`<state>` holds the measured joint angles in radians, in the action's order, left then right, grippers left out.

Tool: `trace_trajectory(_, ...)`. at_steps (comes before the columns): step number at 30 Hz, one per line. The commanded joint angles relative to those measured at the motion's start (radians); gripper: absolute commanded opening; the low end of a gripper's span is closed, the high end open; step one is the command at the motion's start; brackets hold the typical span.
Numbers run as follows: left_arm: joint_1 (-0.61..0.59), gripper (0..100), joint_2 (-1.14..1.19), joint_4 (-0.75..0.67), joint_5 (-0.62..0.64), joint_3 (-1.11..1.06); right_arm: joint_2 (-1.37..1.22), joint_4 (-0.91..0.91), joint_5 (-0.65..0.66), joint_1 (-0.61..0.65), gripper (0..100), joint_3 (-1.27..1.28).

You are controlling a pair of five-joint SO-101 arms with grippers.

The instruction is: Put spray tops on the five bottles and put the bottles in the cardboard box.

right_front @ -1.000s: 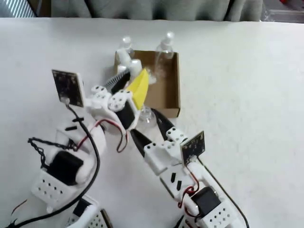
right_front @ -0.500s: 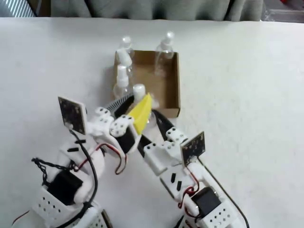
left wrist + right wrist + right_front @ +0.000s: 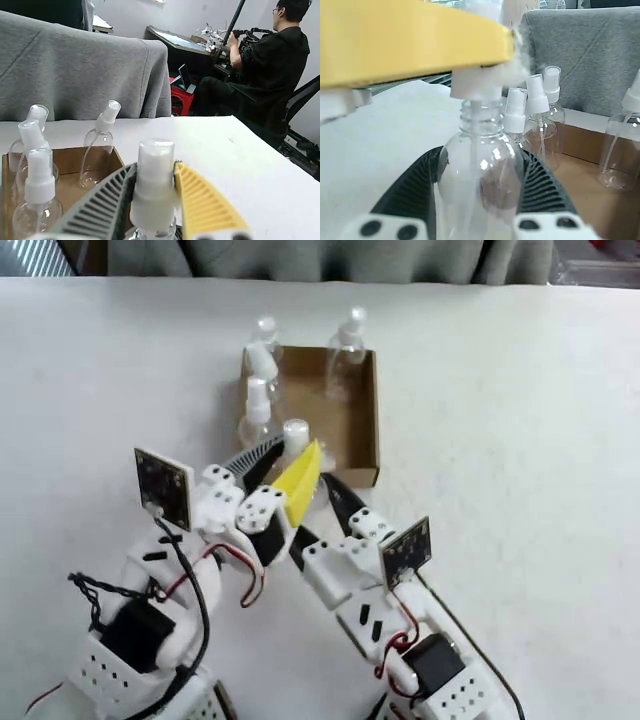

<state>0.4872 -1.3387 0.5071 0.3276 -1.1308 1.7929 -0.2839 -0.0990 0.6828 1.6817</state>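
Observation:
My left gripper (image 3: 295, 447), one finger grey and one yellow, is shut on a white spray top (image 3: 154, 182). It holds the top just over the neck of a clear bottle (image 3: 480, 187), with the top's tube hanging inside. My right gripper (image 3: 306, 506), with black fingers (image 3: 536, 187), is shut on that bottle's body in front of the cardboard box (image 3: 358, 430). Two capped bottles (image 3: 257, 412) stand at the box's left side and one (image 3: 346, 348) at its back right. Another capped bottle (image 3: 265, 332) stands at the box's back edge.
Both arm bases (image 3: 150, 630) crowd the near table. White tabletop (image 3: 520, 420) spreads to the right and left of the box. A grey cloth-covered chair back (image 3: 75, 70) stands beyond the table's far edge.
My left gripper has drawn back from over the box toward the front with the spray top and now holds it over the bottle in my right gripper. The right arm barely moved.

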Motion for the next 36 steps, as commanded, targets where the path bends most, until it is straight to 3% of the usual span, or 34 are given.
trace_trajectory(1,0.010,3,-0.016,0.002,-0.023,0.005,0.012,-0.008,-0.002,-0.002,1.5,0.009)
trace_trajectory(8,0.010,28,-0.016,0.052,-0.015,0.000,0.012,-0.013,-0.002,-0.035,1.5,0.009)
trace_trajectory(11,0.010,32,-0.016,0.078,-0.015,0.002,0.012,-0.007,-0.002,-0.059,1.5,0.009)
trace_trajectory(17,0.010,32,-0.038,0.080,-0.015,0.021,0.012,-0.012,-0.002,-0.058,1.5,0.009)
trace_trajectory(23,0.008,30,-0.223,0.126,0.038,0.084,0.012,-0.013,-0.002,-0.062,1.5,0.009)
trace_trajectory(29,-0.013,18,-0.380,0.178,0.040,0.078,0.012,-0.004,-0.002,-0.108,1.5,0.009)
trace_trajectory(34,-0.130,2,-0.398,0.172,0.040,0.028,0.012,0.042,0.000,-0.213,1.5,0.009)
trace_trajectory(36,-0.197,3,-0.401,0.172,0.040,0.005,0.012,0.056,0.000,-0.254,1.5,0.009)
